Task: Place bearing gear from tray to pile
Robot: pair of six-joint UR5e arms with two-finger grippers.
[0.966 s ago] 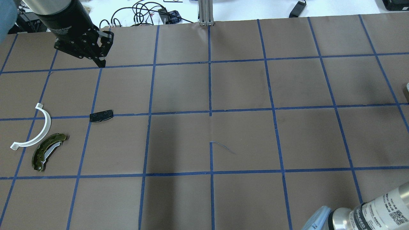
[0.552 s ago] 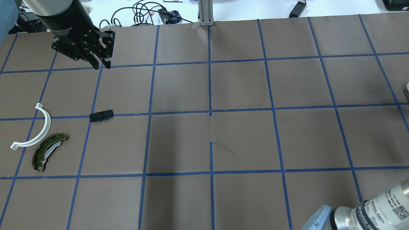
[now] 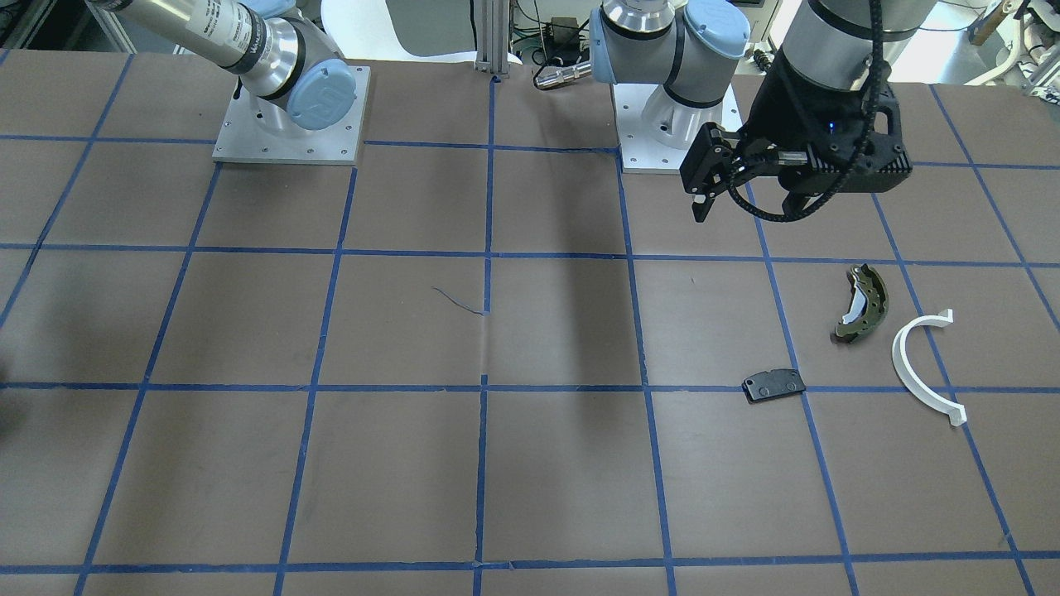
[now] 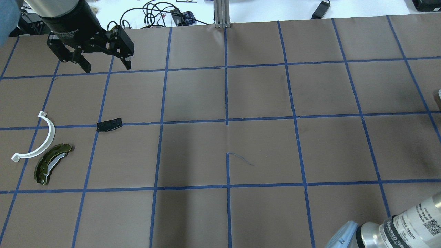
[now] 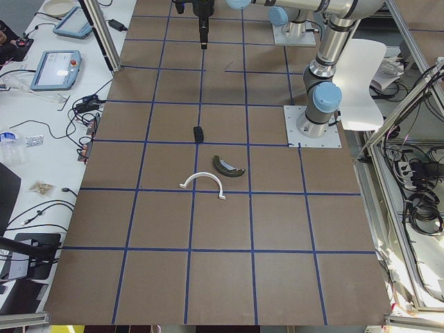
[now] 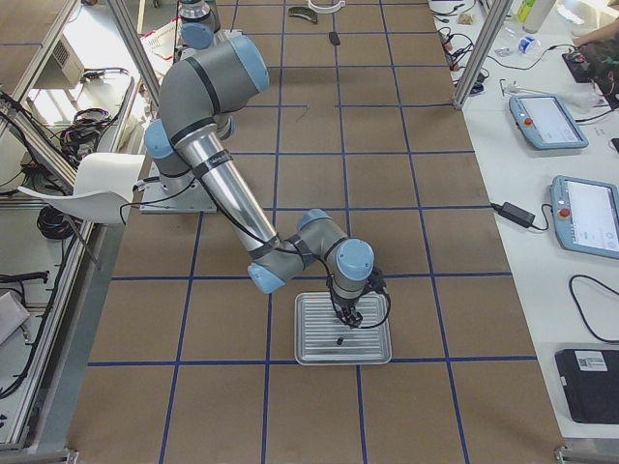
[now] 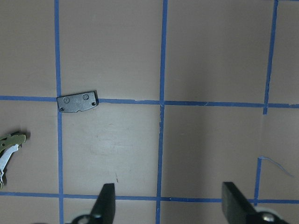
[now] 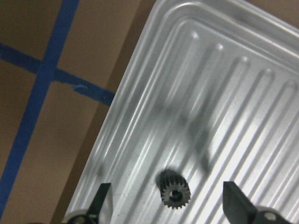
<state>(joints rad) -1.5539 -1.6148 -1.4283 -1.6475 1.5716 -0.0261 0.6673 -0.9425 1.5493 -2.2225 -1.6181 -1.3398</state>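
Observation:
The bearing gear (image 8: 174, 190), small, dark and toothed, lies on the ribbed metal tray (image 8: 233, 93). My right gripper (image 8: 167, 198) hangs open just above it, one finger on each side. The exterior right view shows the same: the right gripper (image 6: 346, 319) is over the tray (image 6: 309, 353) and the gear (image 6: 339, 340). The pile lies far off on my left side: an olive brake shoe (image 4: 51, 163), a white half-ring (image 4: 38, 139) and a black pad (image 4: 109, 124). My left gripper (image 4: 106, 65) is open and empty, high above the table beyond the pad (image 7: 78, 101).
The table is brown paper with a blue tape grid (image 4: 226, 120). An aluminium post (image 4: 222, 13) stands at the far edge, with cables behind it. The arm bases (image 3: 290, 124) sit at the robot's side. The tray is near the table's right end.
My left gripper has opened and its fingers now stand wide apart. The pile has not moved. The right arm has shifted only slightly.

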